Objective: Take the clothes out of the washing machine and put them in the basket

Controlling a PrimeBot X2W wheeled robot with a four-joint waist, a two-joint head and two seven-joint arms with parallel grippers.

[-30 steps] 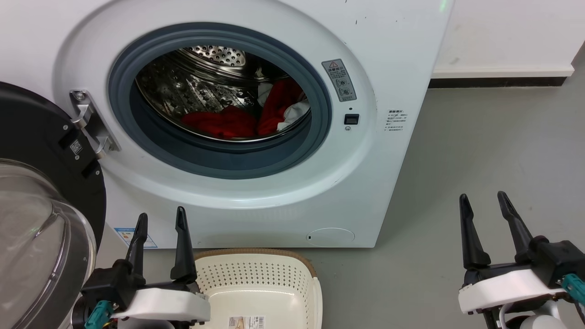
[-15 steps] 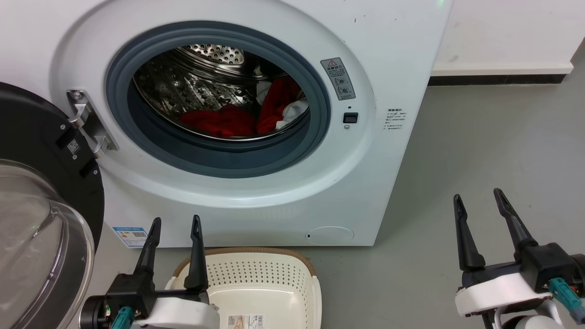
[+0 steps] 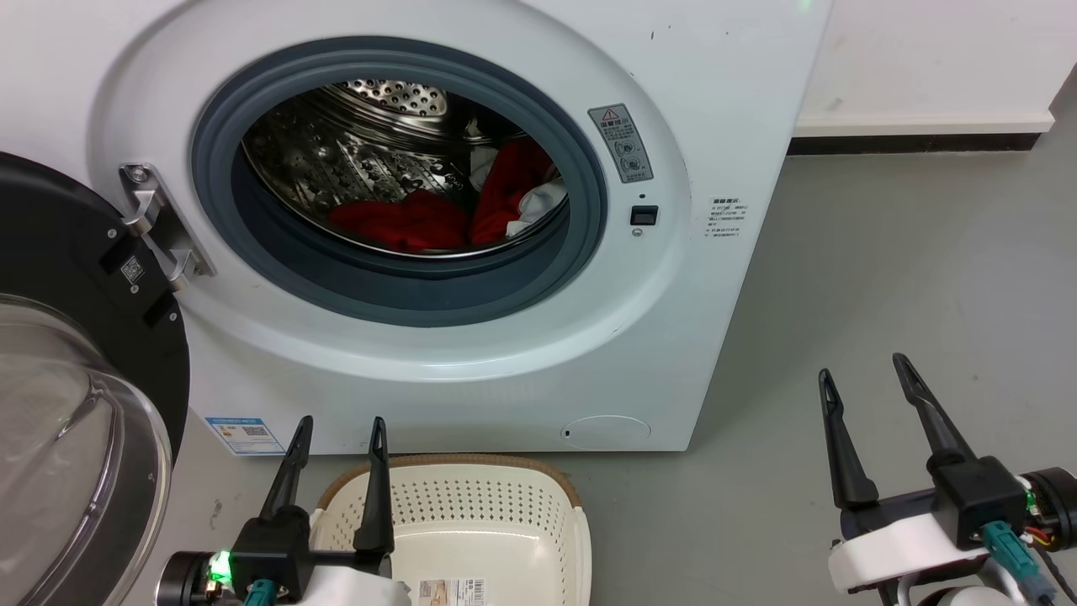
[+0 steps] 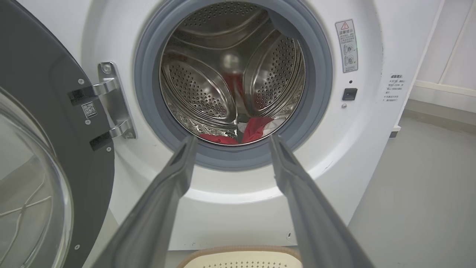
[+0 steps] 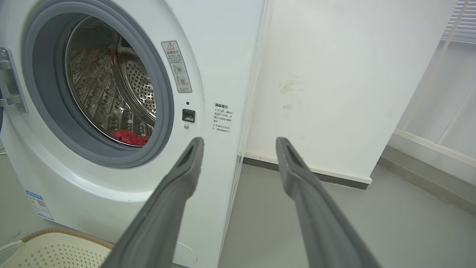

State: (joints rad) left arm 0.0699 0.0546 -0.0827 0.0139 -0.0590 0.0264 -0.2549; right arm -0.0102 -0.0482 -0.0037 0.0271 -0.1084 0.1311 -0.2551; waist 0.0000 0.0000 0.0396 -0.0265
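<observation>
Bright red fabric clothes lie low in the drum of the large white front-loading washing machine. The cream-white perforated plastic basket sits on the floor below the porthole. The left gripper and right gripper have their jaws apart, holding nothing. A reach into the drum risks catching the grey rubber door seal, and trailing fabric may miss the basket.

washing machine: glossy white | drum: shiny perforated steel | clothes: soft cloth | basket: matt plastic
</observation>
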